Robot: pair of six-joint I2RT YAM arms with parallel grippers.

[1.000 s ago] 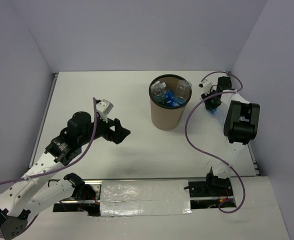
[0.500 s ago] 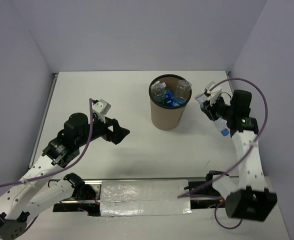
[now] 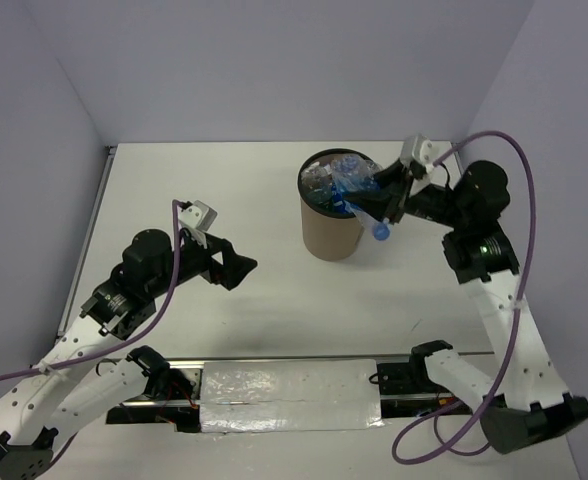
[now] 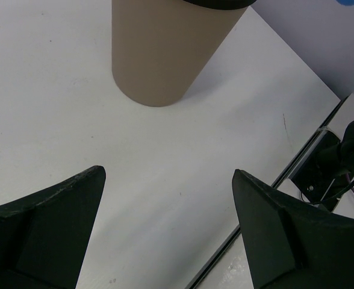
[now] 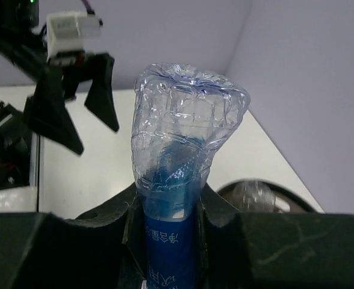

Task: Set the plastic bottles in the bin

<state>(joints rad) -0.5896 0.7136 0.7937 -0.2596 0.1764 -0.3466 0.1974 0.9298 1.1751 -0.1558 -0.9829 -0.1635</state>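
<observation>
Jaws first: the left gripper [image 3: 240, 265] stands wide open at lower left of the overhead frame, nothing between its fingers, only bare table [image 4: 165, 156] under it in its own camera. Over on the right, the right gripper [image 3: 387, 197] is clamped tight on a bottle [image 5: 183, 138], and the wrist view shows us the fingers pinching the blue label band, with the clear ribbed base sticking out beyond them.

Further up the overhead frame, that bottle lies tilted across the right side of the bin [image 3: 326, 238]. Its base reaches in over the opening and its blue cap [image 3: 381, 232] hangs outside, below the rim. Inside the bin, upper centre, we can make out other bottles [image 3: 320, 180] already lying in a jumble.

Now, the handling. We reckon this bottle is empty and very light, with thin walls that dent under a squeeze, and the glossy label could slide in the pads. The label band is a fair place to hold it. Closer to the neck would be stiffer, we'd say.
</observation>
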